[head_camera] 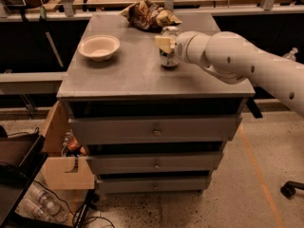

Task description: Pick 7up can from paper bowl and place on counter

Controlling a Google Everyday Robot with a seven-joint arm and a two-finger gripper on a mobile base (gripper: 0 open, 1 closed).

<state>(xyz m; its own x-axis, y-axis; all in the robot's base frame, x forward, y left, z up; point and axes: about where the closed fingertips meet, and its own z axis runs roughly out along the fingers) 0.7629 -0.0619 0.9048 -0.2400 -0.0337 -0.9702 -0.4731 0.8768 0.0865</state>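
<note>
The 7up can point(168, 56) stands upright on the grey counter point(128, 72), right of centre, its base on or just above the top. My gripper point(167, 42) reaches in from the right and is opening around the can's upper part, with one cream finger pad point(162, 42) showing on its left side. The paper bowl point(99, 47) sits empty near the counter's back left, well apart from the can.
A brown-and-white snack bag point(150, 14) lies at the counter's back edge, just behind the can. The cabinet has three drawers point(154, 129). A cardboard box point(64, 167) and bottles sit on the floor at the left. A wooden table runs behind.
</note>
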